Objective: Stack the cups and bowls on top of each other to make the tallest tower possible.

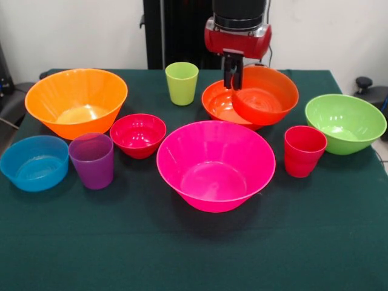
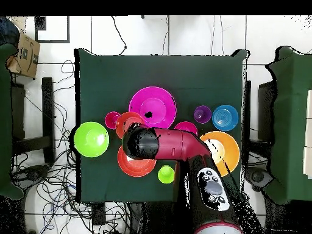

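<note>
My gripper point(image 1: 232, 77) is shut on the left rim of an orange-red bowl point(image 1: 267, 94), which it holds tilted above the table at the back right. An orange bowl point(image 1: 217, 104) sits on the cloth just beside and below it. The wide pink bowl point(image 1: 215, 163) stands alone in the middle with nothing in it. In the overhead view the arm's head point(image 2: 141, 141) hides the fingers; the held bowl point(image 2: 125, 122) shows next to the pink bowl point(image 2: 152, 106).
The yellow-orange bowl point(image 1: 76, 100), blue bowl point(image 1: 34, 162), purple cup point(image 1: 92, 160) and small red bowl point(image 1: 138, 134) stand at the left. The lime cup point(image 1: 182, 82) is at the back. The red cup point(image 1: 303, 150) and green bowl point(image 1: 345, 121) are at the right.
</note>
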You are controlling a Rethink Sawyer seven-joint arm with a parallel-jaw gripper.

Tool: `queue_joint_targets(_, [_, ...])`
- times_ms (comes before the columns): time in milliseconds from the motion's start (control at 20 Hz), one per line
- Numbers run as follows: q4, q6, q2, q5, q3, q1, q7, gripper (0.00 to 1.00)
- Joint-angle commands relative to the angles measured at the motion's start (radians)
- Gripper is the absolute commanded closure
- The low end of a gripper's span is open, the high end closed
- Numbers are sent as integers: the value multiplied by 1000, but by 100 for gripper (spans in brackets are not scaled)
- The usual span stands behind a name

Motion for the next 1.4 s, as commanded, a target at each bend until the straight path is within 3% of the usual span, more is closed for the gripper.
queue_joint_targets(50, [-113,151,14,-68,107,-36,-152,100])
queue_joint_targets(450, [-176,58,131,-149,119,-80,-176,100])
queue_joint_targets(850, [-275,47,237,-236,168,-138,-219,100])
queue_joint_targets(1400, [-311,-2,285,-321,161,-128,-135,100])
